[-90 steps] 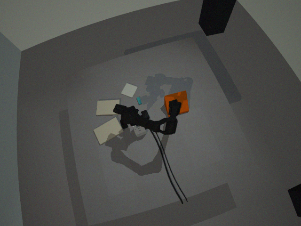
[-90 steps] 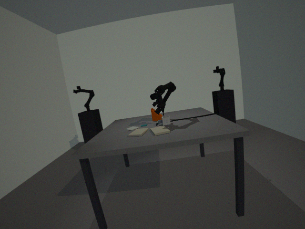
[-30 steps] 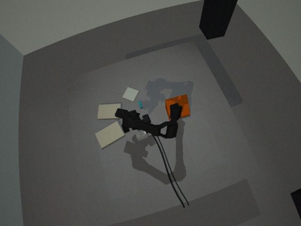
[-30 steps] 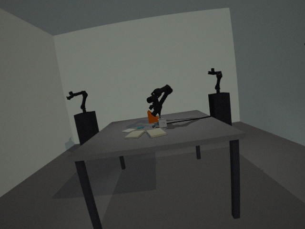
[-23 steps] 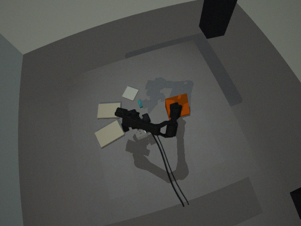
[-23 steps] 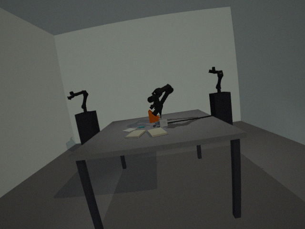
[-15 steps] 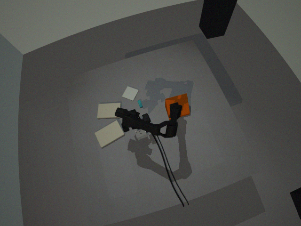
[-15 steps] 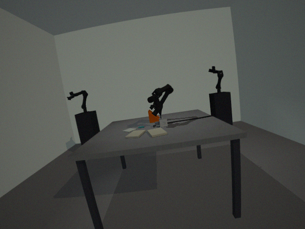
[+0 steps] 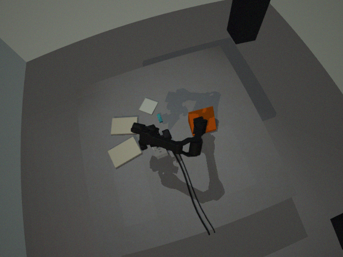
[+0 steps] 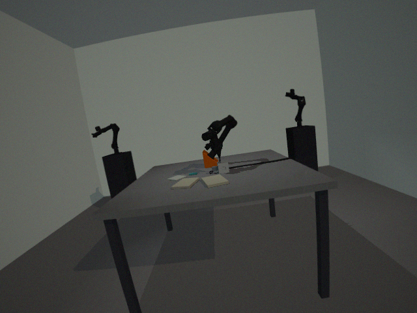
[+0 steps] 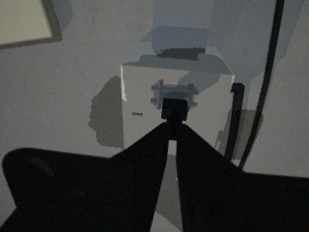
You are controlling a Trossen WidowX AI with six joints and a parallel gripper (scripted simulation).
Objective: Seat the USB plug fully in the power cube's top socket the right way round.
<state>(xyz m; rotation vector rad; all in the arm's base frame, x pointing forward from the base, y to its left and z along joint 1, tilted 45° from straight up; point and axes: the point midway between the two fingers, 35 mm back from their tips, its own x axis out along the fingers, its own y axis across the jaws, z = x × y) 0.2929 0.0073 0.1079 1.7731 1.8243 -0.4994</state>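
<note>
Hand [image 11: 174, 127] clamped on USB plug [image 11: 174, 108] | apparently over power cube [image 11: 145, 103] socket | 2 cables [image 9: 193, 199] beside

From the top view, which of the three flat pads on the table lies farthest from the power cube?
The small pale square pad, beside the teal cap; the two larger cream pads lie closer.

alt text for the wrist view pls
The gripper is shut on a small dark USB plug, held over the socket on top of a pale power cube. Dark cables run down the right; a tan pad's corner sits top left.
</note>
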